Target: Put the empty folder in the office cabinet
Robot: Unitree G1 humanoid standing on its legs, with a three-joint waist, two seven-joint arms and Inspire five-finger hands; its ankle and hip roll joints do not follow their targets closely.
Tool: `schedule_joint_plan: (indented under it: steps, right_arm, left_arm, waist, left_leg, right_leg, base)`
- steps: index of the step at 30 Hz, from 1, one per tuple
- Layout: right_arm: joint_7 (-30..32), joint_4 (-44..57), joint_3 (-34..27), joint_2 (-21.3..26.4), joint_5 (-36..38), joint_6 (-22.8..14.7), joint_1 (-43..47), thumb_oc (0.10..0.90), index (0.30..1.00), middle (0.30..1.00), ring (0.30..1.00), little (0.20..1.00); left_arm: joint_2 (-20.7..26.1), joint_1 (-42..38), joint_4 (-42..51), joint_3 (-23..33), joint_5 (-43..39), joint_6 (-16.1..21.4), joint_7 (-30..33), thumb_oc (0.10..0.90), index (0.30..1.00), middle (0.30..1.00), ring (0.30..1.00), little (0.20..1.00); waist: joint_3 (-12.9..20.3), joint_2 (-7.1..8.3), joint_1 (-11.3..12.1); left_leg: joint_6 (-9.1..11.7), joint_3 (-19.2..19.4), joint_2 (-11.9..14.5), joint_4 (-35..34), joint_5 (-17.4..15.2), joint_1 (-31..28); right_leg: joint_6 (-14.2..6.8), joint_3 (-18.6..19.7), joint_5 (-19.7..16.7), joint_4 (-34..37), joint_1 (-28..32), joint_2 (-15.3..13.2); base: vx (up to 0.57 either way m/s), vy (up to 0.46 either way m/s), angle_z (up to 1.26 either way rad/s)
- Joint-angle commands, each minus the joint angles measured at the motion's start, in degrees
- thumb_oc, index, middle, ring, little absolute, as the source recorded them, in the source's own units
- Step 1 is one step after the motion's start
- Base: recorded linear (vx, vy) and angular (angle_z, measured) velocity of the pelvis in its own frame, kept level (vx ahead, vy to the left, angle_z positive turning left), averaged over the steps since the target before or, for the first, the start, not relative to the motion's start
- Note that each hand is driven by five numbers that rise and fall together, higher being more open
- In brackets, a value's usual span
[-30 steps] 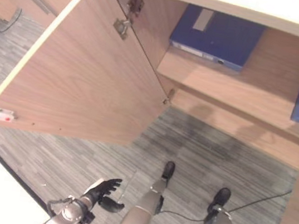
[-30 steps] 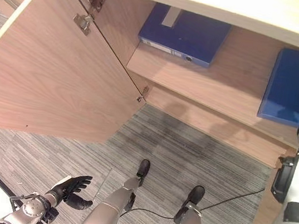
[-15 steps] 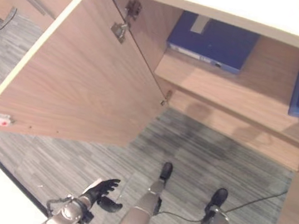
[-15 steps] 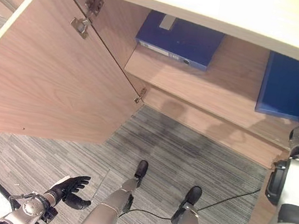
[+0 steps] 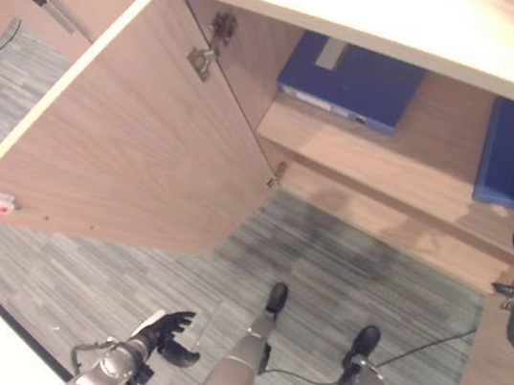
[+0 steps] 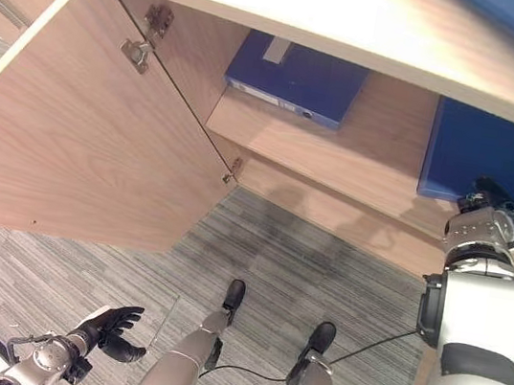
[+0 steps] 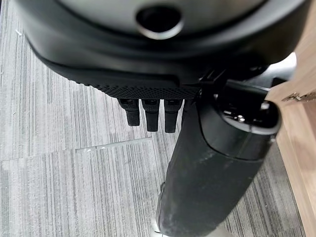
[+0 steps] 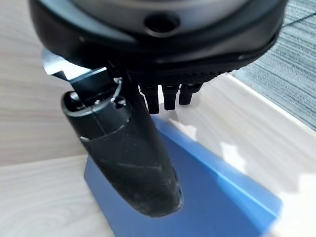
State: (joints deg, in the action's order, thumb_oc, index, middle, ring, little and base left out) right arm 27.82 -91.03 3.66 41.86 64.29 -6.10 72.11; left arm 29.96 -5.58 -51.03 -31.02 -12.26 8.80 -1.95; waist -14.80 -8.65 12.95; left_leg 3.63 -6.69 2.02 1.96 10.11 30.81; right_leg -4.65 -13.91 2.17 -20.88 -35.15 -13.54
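The left arm is hanging low at the robot's left side, and the left hand [image 5: 161, 334] is sitting out in front of its wrist with fingers [image 7: 149, 115] loosely spread and the thumb jutting away from them, gripping nothing. The right arm is reaching up and forward, its silver-grey forearm rising to the right hand [image 6: 493, 206]. That hand's fingers [image 8: 169, 97] are pointing ahead, seemingly straight, though they are mostly hidden behind its bulk.
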Motion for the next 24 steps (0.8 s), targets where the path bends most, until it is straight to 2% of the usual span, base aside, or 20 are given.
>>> schedule_joint_plan:
  steps: [1,2,4,7,8,10,16,24]
  right_arm:
    - [-5.2,5.1,7.0,5.7,0.6,-0.3,12.2,0.8,0.9,0.9,0.9,0.9]
    - [-5.1,8.7,10.8,7.5,1.1,-1.9,15.3,0.8,0.9,0.9,0.9,0.9]
    - [-2.4,11.2,10.5,8.4,0.0,-2.0,14.4,0.8,0.9,0.9,0.9,0.9]
    - [-2.0,13.2,12.5,4.4,-4.7,-1.5,13.8,0.8,0.9,0.9,0.9,0.9]
    - [-2.0,13.2,12.6,4.4,-4.7,-1.5,13.9,0.8,0.9,0.9,0.9,0.9]
    - [-2.4,13.2,15.7,4.4,-6.0,-1.4,16.8,0.8,0.9,0.9,0.9,0.9]
    - [-2.6,12.2,16.5,5.3,-6.6,-1.7,17.1,0.8,0.9,0.9,0.9,0.9]
    - [-3.9,9.7,13.9,5.4,-5.3,-1.4,12.9,0.8,0.9,0.9,0.9,0.9]
  left_arm:
    - [3.4,-0.8,-1.8,1.5,1.1,0.9,0.6,0.8,0.9,0.9,0.9,0.9]
    - [3.1,0.7,-1.6,3.1,-0.5,1.1,0.7,0.8,0.9,0.9,0.9,0.9]
    - [2.4,1.3,-1.4,4.2,-1.0,0.9,0.5,0.8,0.9,0.9,0.9,0.9]
    - [-0.9,1.4,-2.5,3.3,-2.4,0.6,1.9,0.8,0.9,0.9,0.9,0.9]
    - [-1.0,1.4,-2.6,3.3,-2.4,0.6,2.0,0.8,0.9,0.9,0.9,0.9]
    - [-2.2,1.3,-4.8,3.8,-3.6,0.6,2.7,0.8,0.9,0.9,0.9,0.9]
    - [-3.1,1.5,-5.3,3.7,-3.8,0.8,2.9,0.8,0.9,0.9,0.9,0.9]
    - [-4.6,1.4,-5.5,3.6,-4.5,0.7,3.1,0.8,0.9,0.9,0.9,0.9]
  waist:
    - [-0.1,0.64,3.6]
    - [-0.7,0.76,2.8]
    - [-0.7,0.95,2.0]
    - [-0.7,1.78,1.1]
    - [-0.7,1.71,1.0]
    - [-0.8,2.63,0.2]
    - [-1.0,3.22,-0.3]
    - [-1.6,3.0,-0.9]
  left_leg:
    - [2.9,-2.1,0.9,-2.2,-7.7,-4.8]
    - [3.0,-2.0,1.0,-2.3,-7.7,-4.8]
    - [3.0,-1.9,1.1,-2.5,-7.7,-5.0]
    - [2.9,-1.6,1.3,-3.0,-7.6,-5.7]
    - [2.9,-1.6,1.3,-3.0,-7.5,-5.7]
    - [3.1,-1.5,1.4,-3.8,-7.2,-6.0]
    - [3.2,-1.4,1.6,-4.9,-6.6,-6.6]
    - [2.9,-0.9,1.7,-5.4,-6.5,-7.5]
  right_leg:
    - [-3.6,-0.6,5.6,0.4,6.8,0.8]
    - [-3.7,-0.6,5.5,0.4,6.6,0.9]
    - [-3.7,-0.5,5.4,0.5,6.8,0.9]
    - [-3.5,-0.4,4.9,1.3,7.5,1.3]
    - [-3.5,-0.4,4.9,1.3,7.5,1.3]
    - [-3.3,-0.5,4.6,2.1,7.9,1.6]
    - [-3.3,-0.6,4.2,2.4,8.0,1.8]
    - [-3.3,-0.4,4.0,2.6,8.6,1.9]
  base:
    - [0.0,0.0,0.0]
    - [0.01,-0.018,0.06]
    - [0.01,-0.005,0.06]
    - [-0.01,0.021,0.03]
    - [-0.01,0.015,-0.14]
    - [-0.01,0.0,-0.06]
    - [0.0,0.0,0.01]
    - [0.0,0.008,-0.01]
